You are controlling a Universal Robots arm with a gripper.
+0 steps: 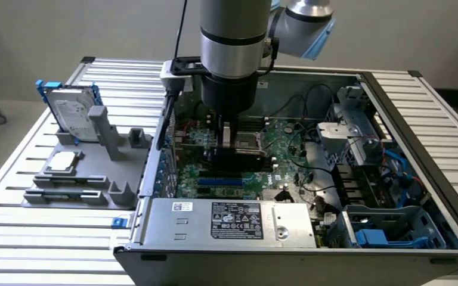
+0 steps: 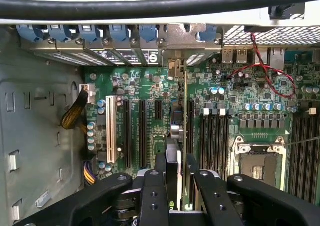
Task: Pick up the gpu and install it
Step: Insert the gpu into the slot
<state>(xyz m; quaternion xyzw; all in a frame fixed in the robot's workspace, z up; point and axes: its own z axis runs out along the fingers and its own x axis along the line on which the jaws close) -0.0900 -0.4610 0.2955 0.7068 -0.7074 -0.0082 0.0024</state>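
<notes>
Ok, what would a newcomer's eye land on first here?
The robot arm reaching down into the open computer case, mid-frame in the exterior view. Next, the gripper clamped on the gpu, held edge-on over the green motherboard. At the exterior view's left, a hard drive in a blue frame stands on a grey fixture.

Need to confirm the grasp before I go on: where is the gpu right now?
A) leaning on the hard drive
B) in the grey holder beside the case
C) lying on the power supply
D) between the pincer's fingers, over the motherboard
D: the gpu stands edge-on in the pincer, over the motherboard slots.
</notes>
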